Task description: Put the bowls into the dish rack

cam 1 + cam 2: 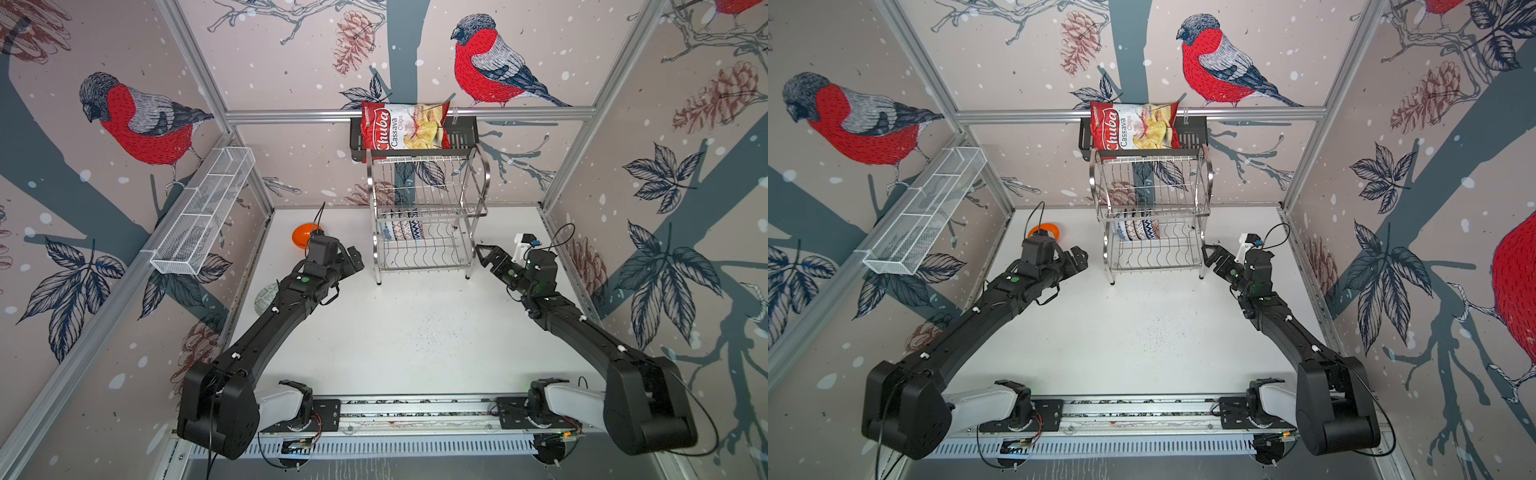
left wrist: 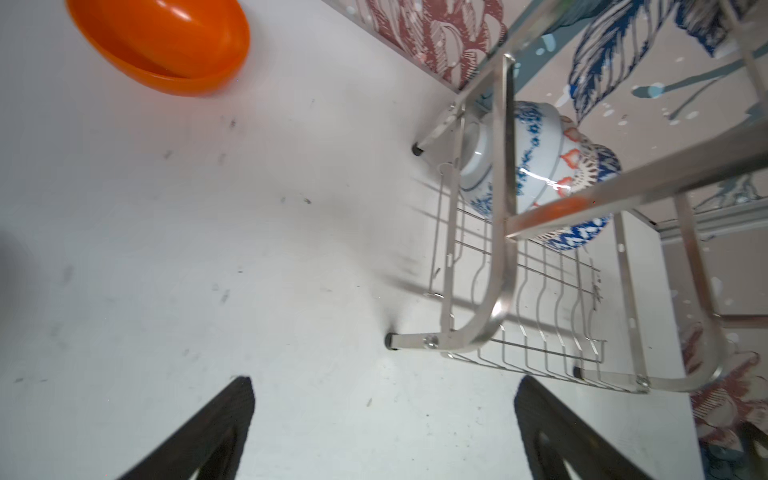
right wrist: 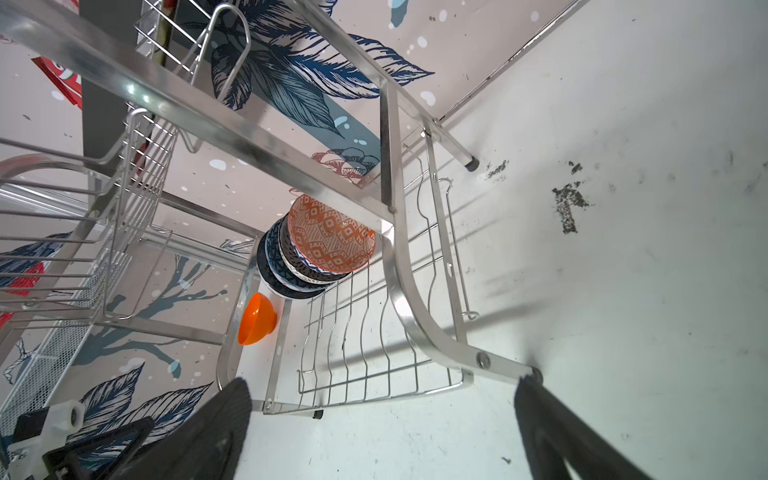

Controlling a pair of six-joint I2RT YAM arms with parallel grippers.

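The dish rack (image 1: 432,217) stands at the back of the worktop (image 1: 415,332), close to the rear wall. Four bowls (image 1: 401,230) sit on edge at the left end of its lower tier. They are packed so tightly behind the wires that in both top views they read as stripes, and I cannot tell one from another there.

The left wrist view is clearer. The blue-floral white bowl (image 2: 528,158) is nearest the rack's left end, with the red-white patterned bowl (image 2: 582,166) against it, and both are crossed by the frame.

The orange bowl (image 1: 302,235) lies on the worktop to the left of the rack, apart from it. The left arm (image 1: 266,328) covers part of it, and I cannot tell whether it sits upright. Only a sliver of the grey-green patterned bowl (image 1: 265,297) peeks from under that arm at the worktop's left edge.

The left jaws stand apart over bare worktop beside the rack's left front corner, with nothing between them. The right jaws stand apart too, empty, near the rack's right front foot. In each wrist view only their dark tips show, and the rest is cut off.
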